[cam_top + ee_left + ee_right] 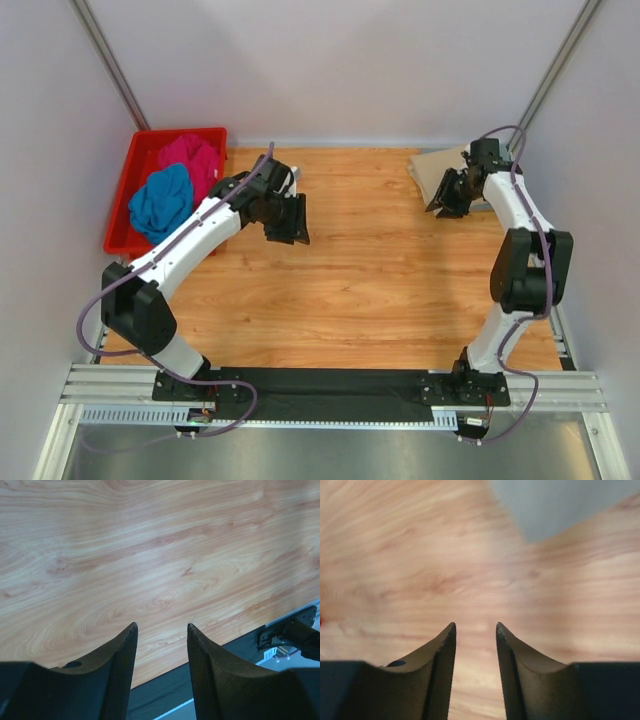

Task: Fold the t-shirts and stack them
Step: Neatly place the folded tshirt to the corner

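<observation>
Two lie crumpled in the bin: magenta shirt and blue shirt, soft, likely light, best pinched at the shoulders. Left claw and right claw hang part-open, empty.

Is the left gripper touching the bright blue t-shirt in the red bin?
Apart. The top view shows the left gripper over the wooden tabletop, outside the red bin where the bright blue t-shirt lies.

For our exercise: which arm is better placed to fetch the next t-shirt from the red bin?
Left. The left arm, jaws open and empty, is beside the red bin; the right arm is across the table by the beige t-shirt.
</observation>
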`<state>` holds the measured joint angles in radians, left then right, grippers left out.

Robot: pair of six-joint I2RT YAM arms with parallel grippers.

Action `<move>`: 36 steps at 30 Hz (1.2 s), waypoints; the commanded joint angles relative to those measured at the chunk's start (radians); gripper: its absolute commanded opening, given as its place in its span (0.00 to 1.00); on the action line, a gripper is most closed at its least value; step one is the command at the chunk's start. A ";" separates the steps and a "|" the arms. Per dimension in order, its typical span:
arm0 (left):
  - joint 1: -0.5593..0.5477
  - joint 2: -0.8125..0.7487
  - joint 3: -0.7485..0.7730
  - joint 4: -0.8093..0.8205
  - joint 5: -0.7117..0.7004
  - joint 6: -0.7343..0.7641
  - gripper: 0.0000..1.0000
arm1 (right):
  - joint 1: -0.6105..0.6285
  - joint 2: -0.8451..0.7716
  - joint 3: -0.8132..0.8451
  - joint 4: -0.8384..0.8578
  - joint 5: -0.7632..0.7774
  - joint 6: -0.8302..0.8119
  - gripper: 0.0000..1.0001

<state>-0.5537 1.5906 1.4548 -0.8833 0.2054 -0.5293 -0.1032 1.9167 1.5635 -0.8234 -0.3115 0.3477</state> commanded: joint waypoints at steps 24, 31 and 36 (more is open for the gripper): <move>0.003 -0.348 0.099 0.079 0.015 0.000 1.00 | 0.135 -0.938 -0.218 -0.161 -0.109 0.271 1.00; 0.003 -0.336 0.101 0.116 0.100 -0.004 0.99 | 0.137 -0.941 -0.240 -0.134 -0.127 0.254 1.00; 0.003 -0.340 0.084 0.113 0.098 0.002 0.99 | 0.137 -0.944 -0.253 -0.112 -0.143 0.249 1.00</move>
<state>-0.5537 1.2690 1.5471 -0.8009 0.2802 -0.5285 0.0303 0.9855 1.3220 -0.9745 -0.4374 0.5945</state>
